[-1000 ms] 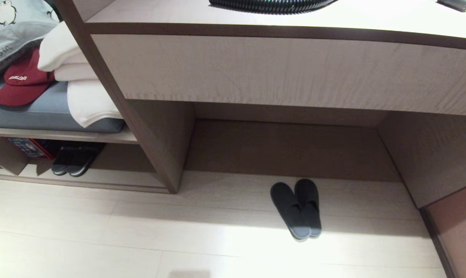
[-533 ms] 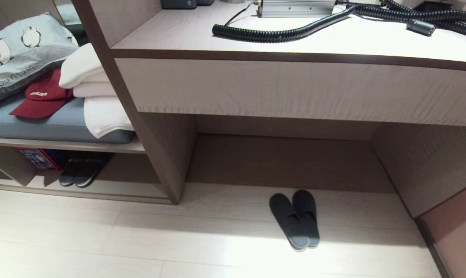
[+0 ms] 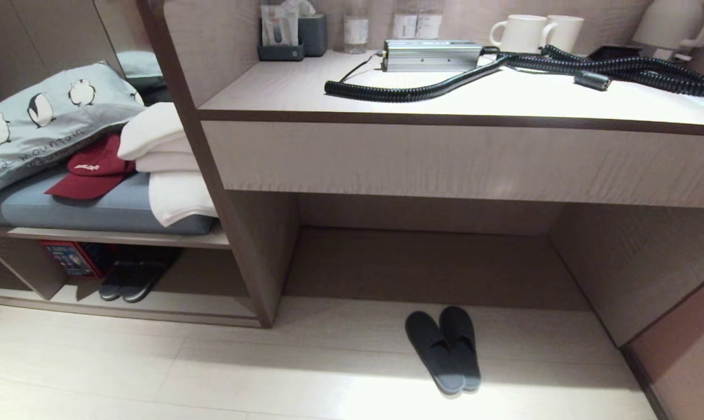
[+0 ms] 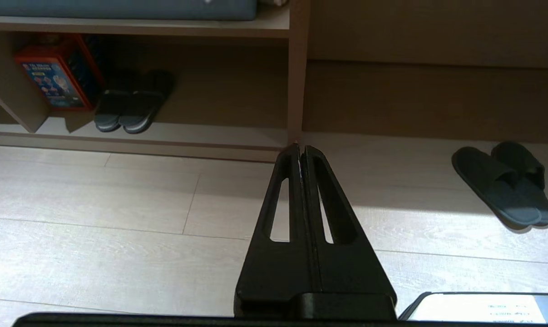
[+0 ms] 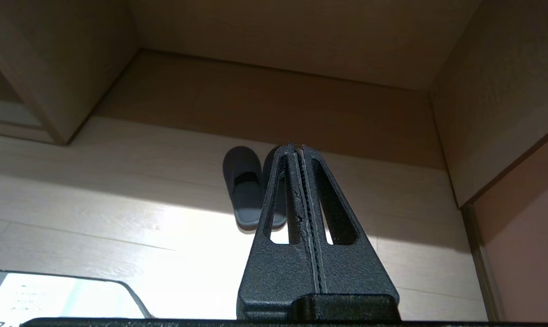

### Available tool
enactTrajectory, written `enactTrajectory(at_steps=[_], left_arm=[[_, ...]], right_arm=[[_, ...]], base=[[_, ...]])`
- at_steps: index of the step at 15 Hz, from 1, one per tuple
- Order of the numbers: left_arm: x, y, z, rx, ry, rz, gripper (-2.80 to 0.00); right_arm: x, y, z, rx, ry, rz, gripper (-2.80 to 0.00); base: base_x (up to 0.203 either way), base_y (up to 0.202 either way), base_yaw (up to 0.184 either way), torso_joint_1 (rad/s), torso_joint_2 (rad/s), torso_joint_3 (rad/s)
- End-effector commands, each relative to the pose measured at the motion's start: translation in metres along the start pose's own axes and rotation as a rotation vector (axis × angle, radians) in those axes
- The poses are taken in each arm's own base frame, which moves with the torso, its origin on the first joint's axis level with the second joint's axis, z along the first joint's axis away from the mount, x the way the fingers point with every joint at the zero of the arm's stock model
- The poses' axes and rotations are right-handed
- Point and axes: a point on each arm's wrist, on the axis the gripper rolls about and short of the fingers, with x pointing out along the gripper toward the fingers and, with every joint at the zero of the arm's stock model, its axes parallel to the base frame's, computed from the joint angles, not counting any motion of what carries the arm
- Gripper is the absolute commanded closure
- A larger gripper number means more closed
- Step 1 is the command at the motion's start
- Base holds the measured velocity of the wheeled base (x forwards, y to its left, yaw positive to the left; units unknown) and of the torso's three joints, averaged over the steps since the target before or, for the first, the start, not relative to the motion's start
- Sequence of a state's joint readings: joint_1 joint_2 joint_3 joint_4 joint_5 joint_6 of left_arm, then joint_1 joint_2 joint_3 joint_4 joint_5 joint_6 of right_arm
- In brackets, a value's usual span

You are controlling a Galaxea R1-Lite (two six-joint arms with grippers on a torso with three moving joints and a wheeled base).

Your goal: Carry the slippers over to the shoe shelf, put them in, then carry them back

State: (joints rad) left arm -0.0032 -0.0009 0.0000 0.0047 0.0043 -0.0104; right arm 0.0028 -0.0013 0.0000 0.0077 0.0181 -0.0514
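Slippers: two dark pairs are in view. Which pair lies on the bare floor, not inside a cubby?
The slippers under the desk, plain grey, on the floorboards. The other pair sits inside the shoe shelf, beside a red box.

Dark grey slippers [image 3: 444,350] lie side by side on the floor, touching; the pale-wood shoe shelf [image 3: 153,306] stands well apart.

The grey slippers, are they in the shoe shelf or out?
Out: the slippers lie together on the floor, right of the shoe shelf.
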Motion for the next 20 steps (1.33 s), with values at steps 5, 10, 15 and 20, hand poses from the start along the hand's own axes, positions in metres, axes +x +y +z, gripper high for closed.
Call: enactTrajectory(at_steps=[5, 10, 15, 20], left_arm=[[0.0002, 0.0000, -0.0004, 0.000, 0.002, 0.000, 0.00], [0.0002, 0.0000, -0.0004, 0.000, 0.002, 0.000, 0.00], [0.0002, 0.0000, -0.0004, 0.000, 0.002, 0.000, 0.00], [0.0002, 0.0000, -0.0004, 0.001, 0.002, 0.000, 0.00]], right_arm=[[0.0000, 0.0000, 0.0000, -0.001, 0.000, 0.001, 0.00], [0.0000, 0.0000, 0.0000, -0.001, 0.000, 0.001, 0.00], [0.0000, 0.0000, 0.0000, -0.001, 0.000, 0.001, 0.00], [0.0000, 0.0000, 0.0000, 0.000, 0.000, 0.001, 0.00]], base=[[0.000, 0.000, 0.000, 0.003, 0.00, 0.200], [0.000, 0.000, 0.000, 0.003, 0.00, 0.198], [0.000, 0.000, 0.000, 0.003, 0.00, 0.195], [0.000, 0.000, 0.000, 0.000, 0.00, 0.034]])
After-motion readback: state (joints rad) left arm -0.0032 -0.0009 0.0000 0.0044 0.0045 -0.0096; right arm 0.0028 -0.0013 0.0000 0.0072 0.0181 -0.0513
